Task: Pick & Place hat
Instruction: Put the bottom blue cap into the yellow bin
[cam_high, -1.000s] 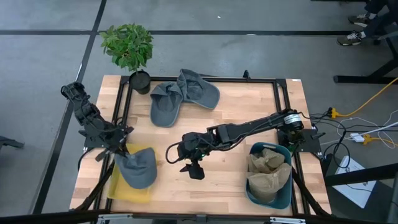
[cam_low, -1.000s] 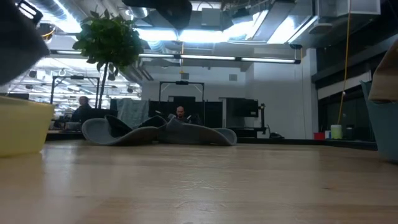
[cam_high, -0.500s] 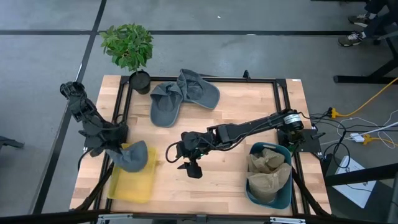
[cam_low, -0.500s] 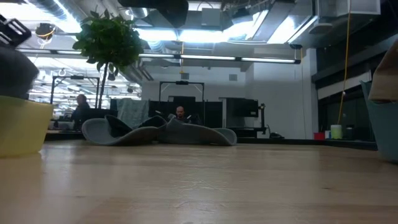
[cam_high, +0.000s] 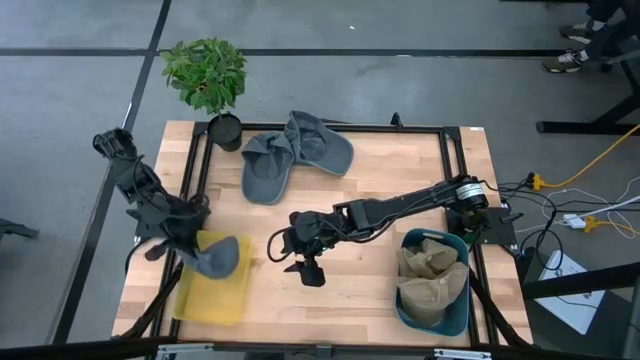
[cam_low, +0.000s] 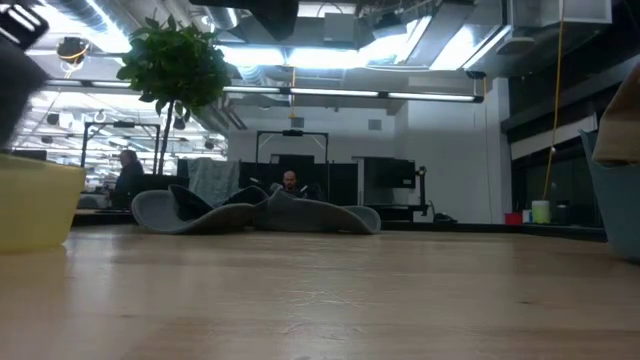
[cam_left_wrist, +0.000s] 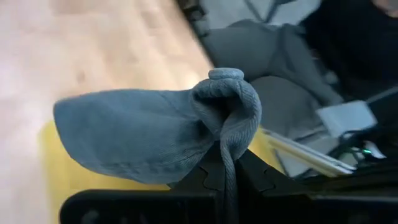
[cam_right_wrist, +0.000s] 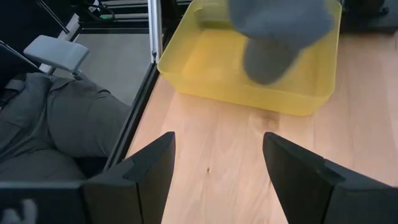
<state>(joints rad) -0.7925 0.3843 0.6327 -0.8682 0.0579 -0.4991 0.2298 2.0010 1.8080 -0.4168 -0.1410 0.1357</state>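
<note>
The left gripper (cam_left_wrist: 225, 163) has its fingers clenched on a bunched fold of a blue-grey hat (cam_left_wrist: 149, 127), so the soft cloth gathers into a rope-like twist at the pinch and the rounded crown sags away from the fingertips. Holding it by a fold this way looks meant to let the limp fabric hang clear of the rim while it goes in. Directly beneath the fingers sits the yellow bin (cam_high: 212, 291), a smooth, shallow plastic box with straight walls, and the hat hangs over its nearer end without yet lying inside. The drop-off seems close to done: the next step would likely be to let go. Farther out from those fingers the right gripper (cam_high: 303, 262) waits over bare wood with its fingers spread and nothing between them, facing the bin. Beyond it two more floppy grey hats (cam_high: 293, 152) lie crumpled together on the pale wooden table (cam_high: 390, 180).
</note>
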